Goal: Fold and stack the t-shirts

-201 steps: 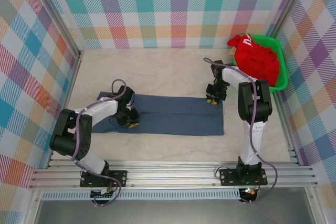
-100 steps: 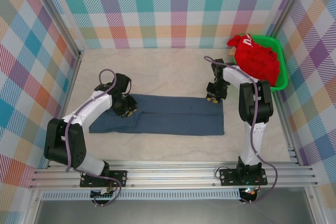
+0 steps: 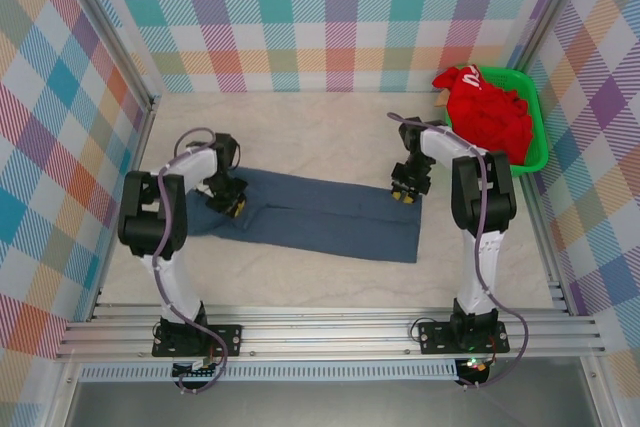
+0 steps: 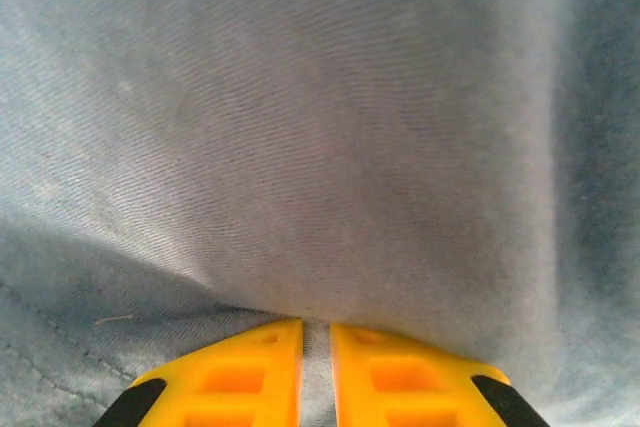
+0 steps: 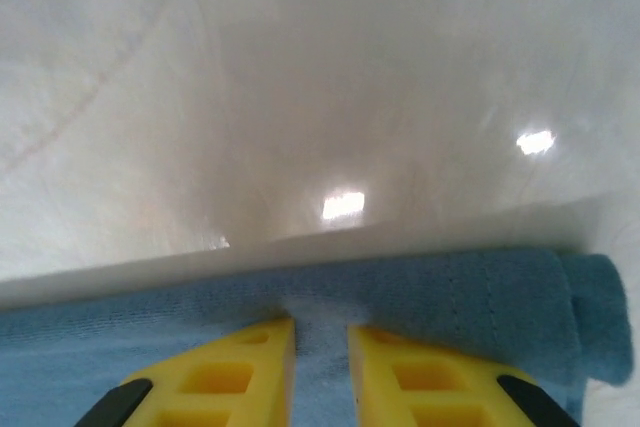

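Midway at best: pinching the slate-blue t-shirt (image 3: 320, 219), a long folded strip, with left gripper (image 3: 232, 205) and right gripper (image 3: 404, 193) (fingers nearly closed on cloth). Yet to fold and stack the red t-shirt (image 3: 490, 112), heaped in the green basket (image 3: 541, 142).

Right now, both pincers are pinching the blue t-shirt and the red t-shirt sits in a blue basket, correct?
No: the basket is green, not blue, as the top external view shows. The left pincer and right pincer do pinch the blue t-shirt, and the red t-shirt sits in it.
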